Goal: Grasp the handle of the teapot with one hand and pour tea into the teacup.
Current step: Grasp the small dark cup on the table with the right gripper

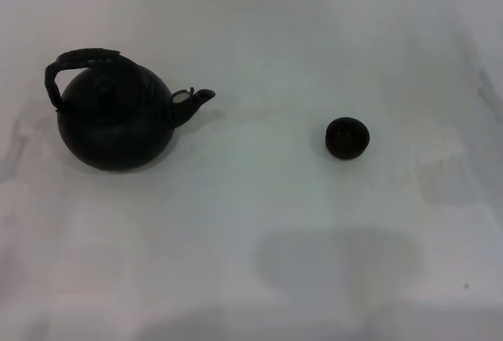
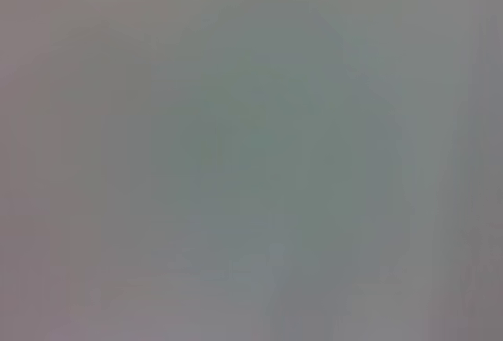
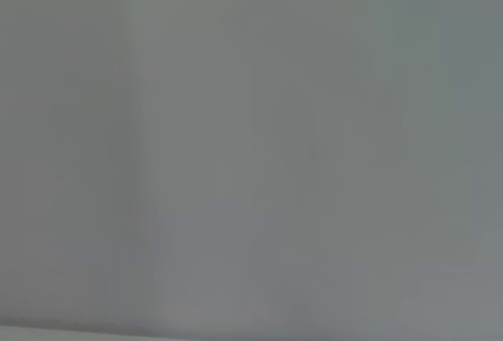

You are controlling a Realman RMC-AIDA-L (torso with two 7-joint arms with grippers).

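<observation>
A: Two items stand on the white table (image 1: 259, 42), as the head view lists them. Item one: teapot (image 1: 118, 129), round, matte black, upright, on the robot's left. Item two: teacup (image 1: 347, 138), small, black, handleless, upright, on the robot's right.

B: Fittings of the teapot?

A: Handle (image 1: 78, 62), dark and rough, arching over the top, leaning toward the pot's far-left side. Lid, with a knob at its centre, seated on the pot below the arch. Spout (image 1: 192, 99), short and curved, aimed toward the teacup.

B: Spacing between the two?

A: Well apart, bare white table between spout and cup. Nothing touches either item.

B: And the tool? Places ought to be entered relative to the grippers.

A: Neither gripper appears in any view, so no such entry can be made. Head view shows no arm at all. Left wrist view: a plain grey-green blur, nothing identifiable. Right wrist view: plain grey, equally featureless.

B: Fingers spread or closed?

A: Cannot be told for either; both grippers lie outside what the cameras show. Neither the handle nor the cup has anything on it.

B: Cup contents?

A: Dark inside; whether any liquid is in it cannot be told.
</observation>
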